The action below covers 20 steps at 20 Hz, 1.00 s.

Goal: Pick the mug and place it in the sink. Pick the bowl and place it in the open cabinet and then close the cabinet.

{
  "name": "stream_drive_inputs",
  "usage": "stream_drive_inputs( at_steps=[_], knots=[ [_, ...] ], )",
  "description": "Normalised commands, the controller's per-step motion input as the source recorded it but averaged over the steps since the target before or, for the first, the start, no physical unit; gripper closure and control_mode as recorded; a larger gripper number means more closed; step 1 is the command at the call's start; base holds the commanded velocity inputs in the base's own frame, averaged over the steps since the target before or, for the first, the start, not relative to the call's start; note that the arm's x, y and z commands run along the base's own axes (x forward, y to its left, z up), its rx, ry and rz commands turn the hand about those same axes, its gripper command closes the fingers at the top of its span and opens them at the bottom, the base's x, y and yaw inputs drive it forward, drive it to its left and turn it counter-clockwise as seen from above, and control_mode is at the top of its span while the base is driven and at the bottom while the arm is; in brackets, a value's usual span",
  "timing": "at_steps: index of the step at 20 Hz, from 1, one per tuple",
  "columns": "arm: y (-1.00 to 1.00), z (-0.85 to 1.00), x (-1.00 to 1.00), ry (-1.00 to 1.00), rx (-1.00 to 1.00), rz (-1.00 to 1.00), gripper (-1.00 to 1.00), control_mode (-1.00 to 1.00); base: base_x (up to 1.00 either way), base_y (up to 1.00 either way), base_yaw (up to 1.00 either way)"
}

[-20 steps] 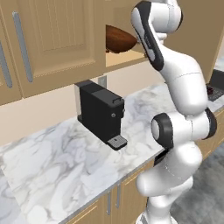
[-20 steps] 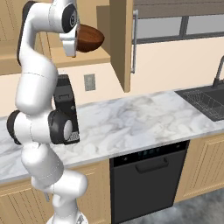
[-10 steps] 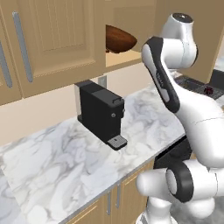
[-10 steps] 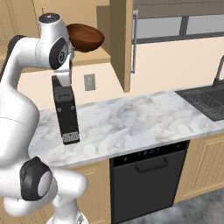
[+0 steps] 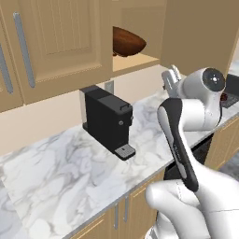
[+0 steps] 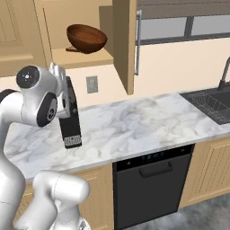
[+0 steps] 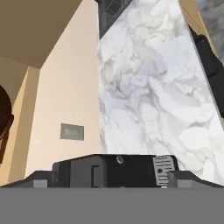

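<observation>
Marble counter [image 6: 134,121] runs under the open cabinet [image 6: 123,45], where the bowl [image 6: 86,38] sits on the shelf, seemingly placed already so only the door needs shutting, while the gripper [image 5: 170,78] hangs below it, jaws spread and empty, above the coffee machine [image 5: 108,120].

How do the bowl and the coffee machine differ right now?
The bowl is reddish-brown and rounded; the coffee machine is black and boxy. The bowl sits on the shelf of the open cabinet; the coffee machine stands below it on the marble counter. The bowl is wide and shallow; the coffee machine is tall and upright. Both rest free of the arm.
</observation>
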Motion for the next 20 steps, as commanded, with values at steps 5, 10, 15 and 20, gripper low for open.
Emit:
stream_drive_inputs(
  at_steps=[5,10,15,20],
  knots=[
    [-0.36,0.21,-0.29,0.0,0.08,0.02,-1.0,-1.0,0.0,0.0,0.0],
    [-0.39,0.41,-0.42,0.0,0.11,0.07,-1.0,-1.0,0.0,0.0,0.0],
    [-0.46,0.24,-0.47,0.0,0.09,0.08,-1.0,-1.0,0.0,0.0,0.0],
    [-0.6,0.02,-0.23,-0.01,0.04,0.13,-1.0,-1.0,0.0,0.0,0.0]
  ],
)
